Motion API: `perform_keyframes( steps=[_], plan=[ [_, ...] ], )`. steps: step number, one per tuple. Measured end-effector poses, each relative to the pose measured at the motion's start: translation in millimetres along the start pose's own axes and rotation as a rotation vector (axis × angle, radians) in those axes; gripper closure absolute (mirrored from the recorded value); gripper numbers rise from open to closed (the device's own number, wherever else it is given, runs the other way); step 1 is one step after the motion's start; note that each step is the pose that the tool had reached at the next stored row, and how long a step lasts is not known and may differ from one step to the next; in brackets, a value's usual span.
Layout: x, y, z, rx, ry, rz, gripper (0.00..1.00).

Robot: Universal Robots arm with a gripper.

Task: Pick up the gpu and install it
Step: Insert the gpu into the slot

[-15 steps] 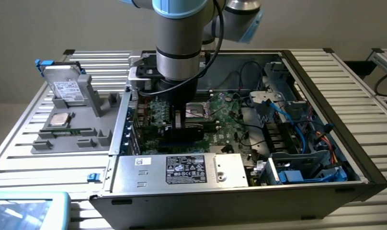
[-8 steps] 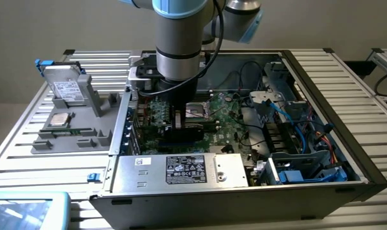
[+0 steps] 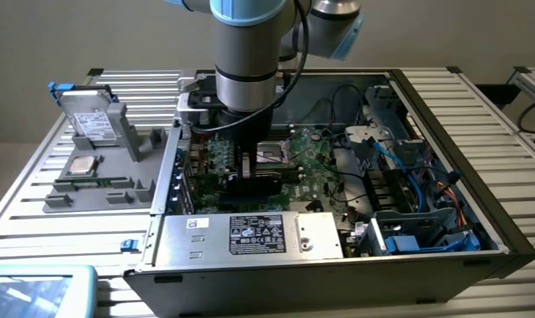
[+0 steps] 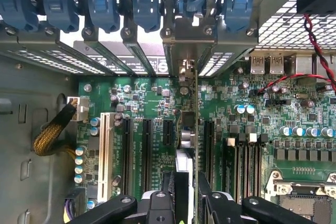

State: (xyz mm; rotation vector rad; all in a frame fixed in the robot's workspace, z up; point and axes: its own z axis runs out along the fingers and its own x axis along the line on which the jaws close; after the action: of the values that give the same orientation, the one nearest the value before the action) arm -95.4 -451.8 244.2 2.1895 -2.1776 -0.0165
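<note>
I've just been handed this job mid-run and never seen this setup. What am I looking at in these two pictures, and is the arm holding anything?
One robot arm reaches down into an open computer case. The exterior view looks at the whole bench from outside; the wrist view looks down from the arm's wrist at the green motherboard. The gripper has its fingers closed on the gpu, a thin card seen edge-on, standing upright over the row of expansion slots. Beside the case, on the exterior view's left, a grey tray holds a hard drive.

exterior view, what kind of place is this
Probably a computer assembly test bench: an open PC case with its motherboard exposed lies on a slatted metal table, beside a grey parts fixture holding a hard drive.
</note>
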Motion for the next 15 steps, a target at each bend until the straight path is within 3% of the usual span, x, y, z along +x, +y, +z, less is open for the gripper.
perform_keyframes(
  steps=[11,15],
  plan=[
    [0.0,0.0,0.2,0.0001,-0.0004,0.000,0.72],
    [0.1,2.3,1.0,0.0114,0.0017,0.000,0.72]
  ],
)
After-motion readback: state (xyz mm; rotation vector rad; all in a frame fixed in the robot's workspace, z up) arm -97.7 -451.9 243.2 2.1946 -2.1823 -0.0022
